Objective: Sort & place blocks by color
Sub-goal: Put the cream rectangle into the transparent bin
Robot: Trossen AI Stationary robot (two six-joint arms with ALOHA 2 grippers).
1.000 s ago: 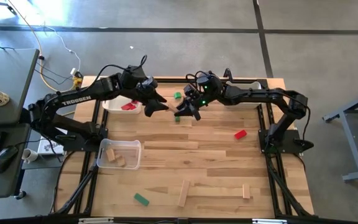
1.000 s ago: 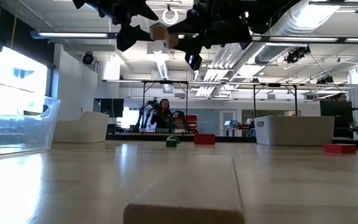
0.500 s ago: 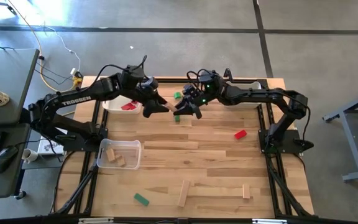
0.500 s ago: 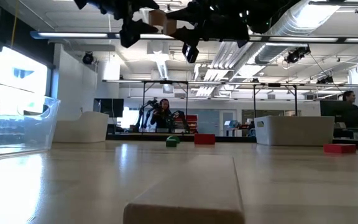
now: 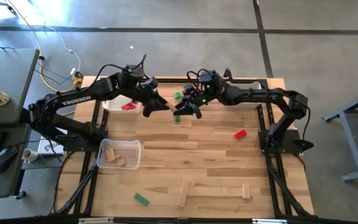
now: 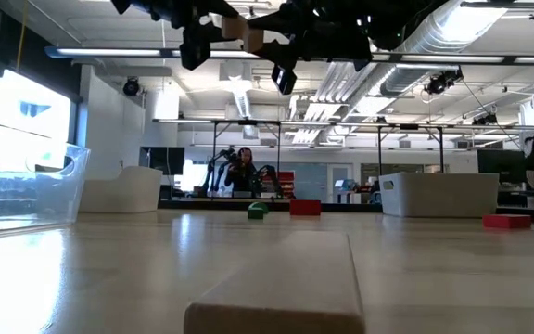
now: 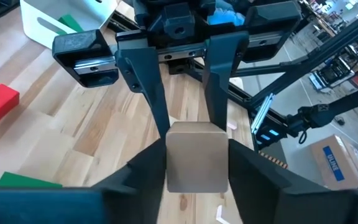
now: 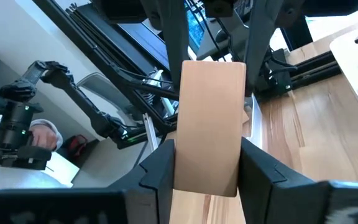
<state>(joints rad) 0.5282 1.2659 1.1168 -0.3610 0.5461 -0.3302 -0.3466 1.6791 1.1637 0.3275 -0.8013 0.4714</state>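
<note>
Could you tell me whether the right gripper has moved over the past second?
Yes: in the low view the right gripper has risen slightly.

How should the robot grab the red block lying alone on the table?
From straight above. The red block lies flat on the table, slanted, with bare wood all around. Pinch its two long sides at the middle, with the claw turned to match the slant.
</note>
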